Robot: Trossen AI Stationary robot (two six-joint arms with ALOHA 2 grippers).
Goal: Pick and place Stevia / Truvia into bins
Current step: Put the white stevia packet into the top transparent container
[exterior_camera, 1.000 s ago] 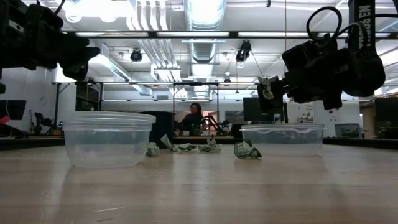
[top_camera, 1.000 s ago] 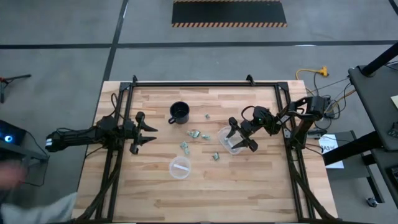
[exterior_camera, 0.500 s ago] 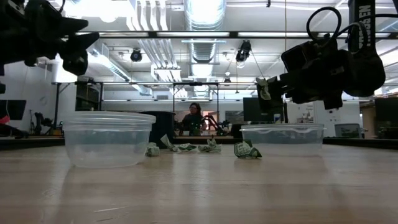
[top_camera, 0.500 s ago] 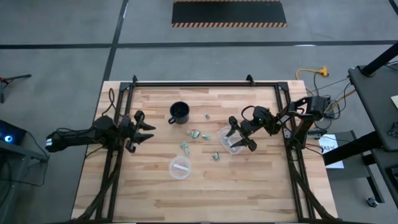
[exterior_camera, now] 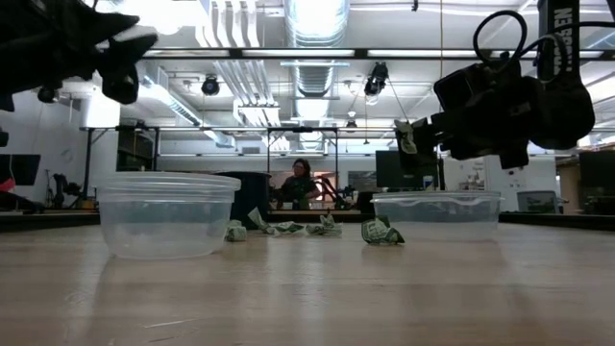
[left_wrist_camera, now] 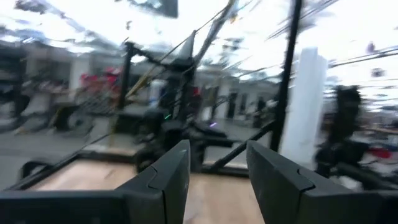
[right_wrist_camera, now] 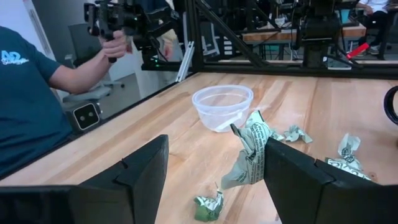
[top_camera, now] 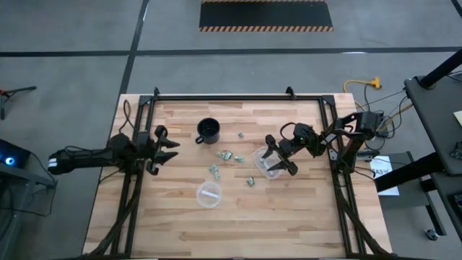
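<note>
The right gripper (top_camera: 278, 155) hangs above the oblong bin (top_camera: 267, 163), fingers spread apart, yet a crumpled Stevia sachet (right_wrist_camera: 249, 155) clings to one finger. More sachets (top_camera: 226, 155) lie on the table (top_camera: 289, 217) between the mug (top_camera: 208, 131) and the round bin (top_camera: 208, 194). The left gripper (top_camera: 164, 143) rises released at the table's left edge
</note>
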